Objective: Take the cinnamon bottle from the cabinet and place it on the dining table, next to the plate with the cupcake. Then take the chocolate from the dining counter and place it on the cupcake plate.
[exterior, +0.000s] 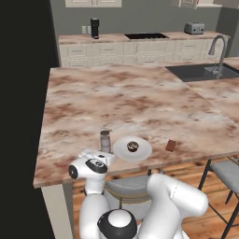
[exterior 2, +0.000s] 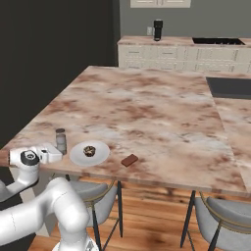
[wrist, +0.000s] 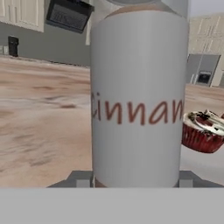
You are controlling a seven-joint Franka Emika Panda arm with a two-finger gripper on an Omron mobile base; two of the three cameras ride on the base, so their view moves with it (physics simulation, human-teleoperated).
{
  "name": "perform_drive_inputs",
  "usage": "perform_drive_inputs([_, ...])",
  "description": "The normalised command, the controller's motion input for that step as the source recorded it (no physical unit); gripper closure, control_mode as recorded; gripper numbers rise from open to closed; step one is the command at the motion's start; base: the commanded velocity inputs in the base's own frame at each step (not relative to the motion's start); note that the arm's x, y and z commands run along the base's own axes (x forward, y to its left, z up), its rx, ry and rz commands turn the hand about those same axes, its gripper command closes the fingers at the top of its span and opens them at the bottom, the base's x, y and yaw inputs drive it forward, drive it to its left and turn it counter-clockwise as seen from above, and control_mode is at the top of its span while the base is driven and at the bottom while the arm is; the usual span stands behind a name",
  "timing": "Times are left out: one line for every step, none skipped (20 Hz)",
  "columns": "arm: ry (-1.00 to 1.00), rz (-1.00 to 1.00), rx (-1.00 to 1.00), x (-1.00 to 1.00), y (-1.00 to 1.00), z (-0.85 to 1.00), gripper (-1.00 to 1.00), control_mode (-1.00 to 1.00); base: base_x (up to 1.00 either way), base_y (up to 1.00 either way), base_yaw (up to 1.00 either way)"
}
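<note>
One arm reaches low and level, jaws flanking the upright cinnamon bottle [wrist: 138, 96]; grip unclear.

On the dining table [exterior: 116, 98] stand one cinnamon bottle [exterior: 105, 141], one plate [exterior: 142, 151], one cupcake [exterior: 132, 146] and one chocolate [exterior: 171, 145].

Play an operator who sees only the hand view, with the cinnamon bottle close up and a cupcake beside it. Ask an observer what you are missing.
Operator: Is the bottle down on the table?
Observer: It appears so: the cinnamon bottle stands upright on the dining table, near its front edge, beside the plate.
Operator: Where is the chocolate?
Observer: The chocolate lies on the marble, on the plate's other side from the bottle, apart from the plate.
</note>
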Motion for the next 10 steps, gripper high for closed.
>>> perform_drive_inputs([-0.07,0.00,0.00,0.00,0.14,-0.66,1.00,-1.00,0.00,0.00,0.00])
perform_drive_inputs([-0.09,0.00,0.00,0.00,0.14,-0.60,1.00,-1.00,0.00,0.00,0.00])
perform_drive_inputs([-0.05,0.00,0.00,0.02,0.20,-0.55,1.00,-1.00,0.00,0.00,0.00])
perform_drive_inputs([-0.02,0.00,0.00,0.03,0.21,-0.51,-1.00,-1.00,0.00,0.00,0.00])
perform_drive_inputs([-0.01,0.00,0.00,0.00,0.14,-0.39,-1.00,-1.00,0.00,0.00,0.00])
perform_drive_inputs([0.00,0.00,0.00,0.00,0.15,-0.35,-1.00,-1.00,0.00,0.00,0.00])
perform_drive_inputs([0.00,0.00,0.01,0.00,0.18,-0.25,-1.00,-1.00,0.00,0.00,0.00])
perform_drive_inputs([0.00,0.00,0.00,0.00,0.22,-0.23,-1.00,-1.00,0.00,0.00,0.00])
perform_drive_inputs([0.00,0.00,0.03,0.00,0.22,-0.23,-1.00,-1.00,0.00,0.00,0.00])
perform_drive_inputs([0.00,0.00,0.00,0.00,0.27,-0.18,-1.00,-1.00,0.00,0.00,0.00])
